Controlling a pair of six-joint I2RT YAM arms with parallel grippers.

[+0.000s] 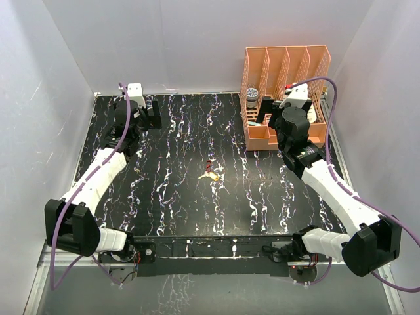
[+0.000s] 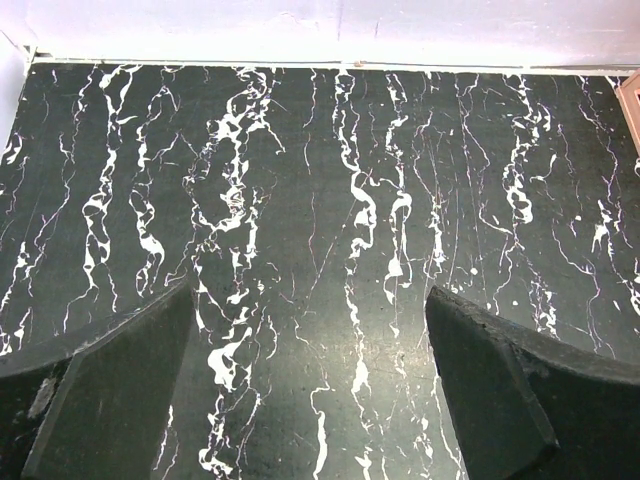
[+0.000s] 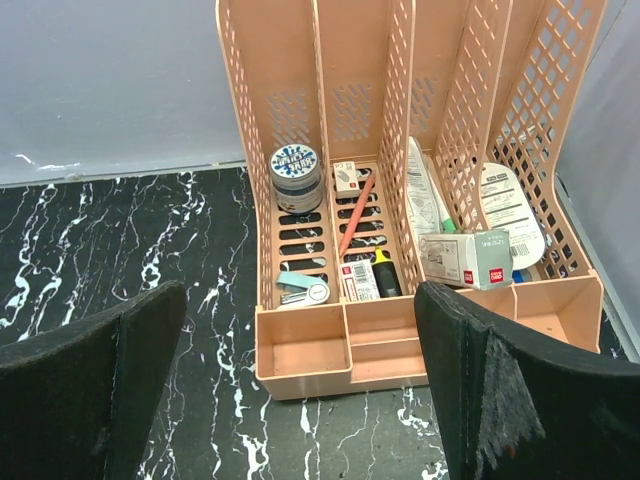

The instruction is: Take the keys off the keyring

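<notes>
1. We see the keys (image 1: 212,176) lying flat near the middle of the worktop (image 1: 164,203). The keyring (image 1: 209,165) touches them on the far side. Both are too small for us to tell whether the loop is threaded through them.
2. Our left gripper (image 2: 310,290) is spread wide and holds nothing. It hangs over bare worktop at the far left, well apart from the keys, and its camera shows the marbled surface, the pale wall and a corner of the organiser.
3. Our right gripper (image 3: 300,290) is likewise spread and empty. It faces the organiser (image 3: 330,375) at the far right, whose bays hold a tin (image 3: 297,172), a box (image 3: 465,258) and other desk things, none of which the task needs.
4. We judge the task not yet begun, as keys and keyring lie together with neither gripper touching them.
5. The wide jaws suit an approach. It also makes sense to us that the arms flank the pair, since we expect one gripper to pin the loop while the other works a key free.
6. Both parts are tiny and lie flat against the worktop, so we reckon the pinch must come in low and accurately. A slip could send the pair skating away.
</notes>
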